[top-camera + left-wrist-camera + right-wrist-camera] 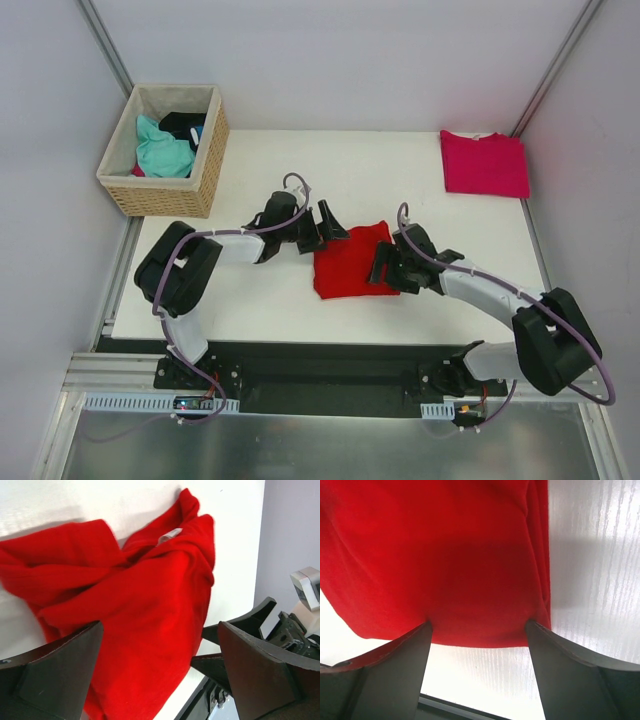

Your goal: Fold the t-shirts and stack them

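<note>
Left gripper (325, 228) spread wide, off the cloth, just beside red shirt (345, 262) in the middle of table (250, 300). Right gripper (385, 272) spread too, straddling its right edge, nothing pinched.

Judged about halfway: pink shirt (484, 163) folded flat at far right corner. Red only roughly folded, rumpled, label (169, 536) showing, not yet squared or stacked on pink.

Hard to tell whether right gripper touches the hem. Basket (165, 195) contents half hidden: teal and dark cloth, kind unclear.

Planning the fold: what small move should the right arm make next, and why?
Probably close the right gripper on the red t-shirt: its open jaws straddle the cloth's edge without pinching it, and the shirt lies bunched, not folded flat.
</note>
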`<action>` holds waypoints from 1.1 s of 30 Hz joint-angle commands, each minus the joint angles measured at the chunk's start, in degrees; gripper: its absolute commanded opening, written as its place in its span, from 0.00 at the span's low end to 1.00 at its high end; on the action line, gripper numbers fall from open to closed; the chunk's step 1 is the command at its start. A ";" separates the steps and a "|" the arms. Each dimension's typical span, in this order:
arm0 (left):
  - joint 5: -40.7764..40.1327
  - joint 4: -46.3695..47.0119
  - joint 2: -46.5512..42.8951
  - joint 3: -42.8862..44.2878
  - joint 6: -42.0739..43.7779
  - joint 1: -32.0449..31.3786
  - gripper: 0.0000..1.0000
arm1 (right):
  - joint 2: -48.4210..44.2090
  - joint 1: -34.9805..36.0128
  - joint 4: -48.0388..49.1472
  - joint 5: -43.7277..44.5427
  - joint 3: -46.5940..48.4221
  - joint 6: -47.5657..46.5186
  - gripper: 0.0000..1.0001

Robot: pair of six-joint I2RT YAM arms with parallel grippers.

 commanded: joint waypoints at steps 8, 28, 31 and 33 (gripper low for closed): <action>1.16 -0.14 -6.40 -3.10 1.90 1.43 0.99 | -4.16 0.71 -5.02 4.74 3.60 -2.02 0.80; 0.46 -14.20 -32.50 -10.57 2.95 1.34 0.99 | 32.21 -29.25 -10.84 6.07 60.20 -11.87 0.96; -1.12 -15.78 -34.70 -11.89 3.65 1.34 0.99 | 40.30 -30.66 -10.48 5.89 68.55 -13.89 0.99; -1.91 -16.58 -35.15 -12.16 4.53 1.34 0.99 | 44.86 -31.71 -9.78 5.98 71.28 -15.56 0.99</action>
